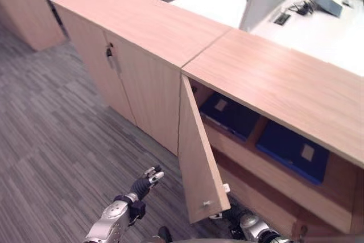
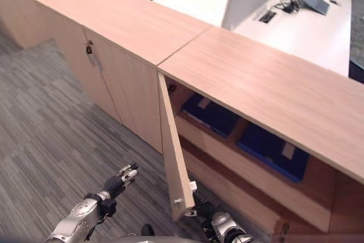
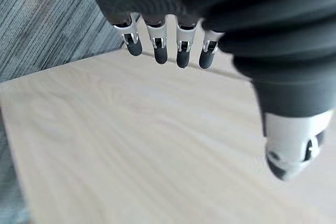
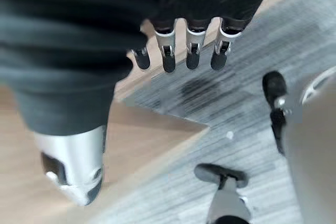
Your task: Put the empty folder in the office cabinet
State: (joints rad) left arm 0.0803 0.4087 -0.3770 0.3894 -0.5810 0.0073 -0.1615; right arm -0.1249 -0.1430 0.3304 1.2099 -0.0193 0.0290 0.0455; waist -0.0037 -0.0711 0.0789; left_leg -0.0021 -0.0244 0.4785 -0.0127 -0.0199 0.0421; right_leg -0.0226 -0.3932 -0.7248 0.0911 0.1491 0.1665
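Both hands empty, fingers loose: left hand (image 1: 149, 178) at 6 o'clock over carpet, right hand (image 2: 196, 203) behind the open door (image 1: 198, 157). Blue folders (image 1: 230, 113) already shelved in cabinet (image 1: 273, 83). Risk: right arm bumping door.

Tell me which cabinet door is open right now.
The door nearest the right hand; it swings outward, exposing blue folders inside. The doors with the handle are closed.

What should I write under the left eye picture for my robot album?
Open cabinet door, blue folders on the shelf, left robot hand empty beside it.
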